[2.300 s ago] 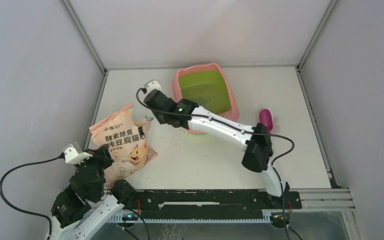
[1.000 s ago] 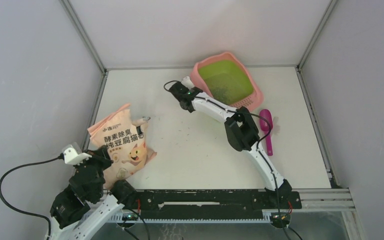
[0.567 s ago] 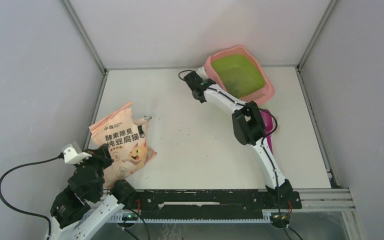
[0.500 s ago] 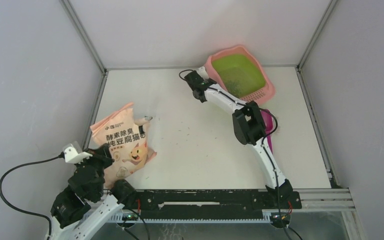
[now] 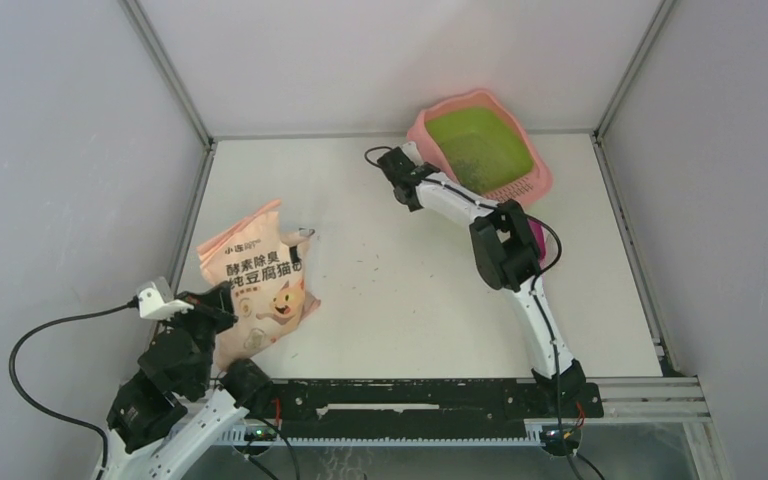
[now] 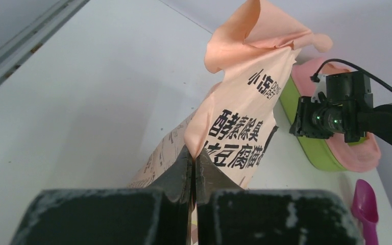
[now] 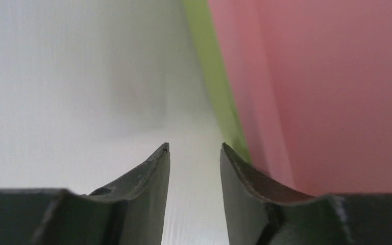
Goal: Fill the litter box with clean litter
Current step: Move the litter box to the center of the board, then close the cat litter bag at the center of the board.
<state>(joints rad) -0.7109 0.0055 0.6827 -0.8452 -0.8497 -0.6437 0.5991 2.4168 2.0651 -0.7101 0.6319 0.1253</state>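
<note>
The left gripper (image 6: 194, 158) is pinching an edge of the peach bag (image 5: 255, 277) at the lower left. To pour well, it should be carrying the bag's open top right over the basin before tipping. The right gripper (image 7: 194, 153) is standing narrowly parted and empty just beside the litter box (image 5: 516, 186) at the upper right, which is holding only a thin scatter of litter (image 5: 475, 160); the bag's contents are hidden.

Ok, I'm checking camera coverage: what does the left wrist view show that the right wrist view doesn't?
Left wrist only: the printed bag pinched in the shut left jaws, the magenta scoop, the right arm. Right wrist only: the right jaws, parted with nothing between them. Both: the litter box, its pink and green plastic, and the white table.
</note>
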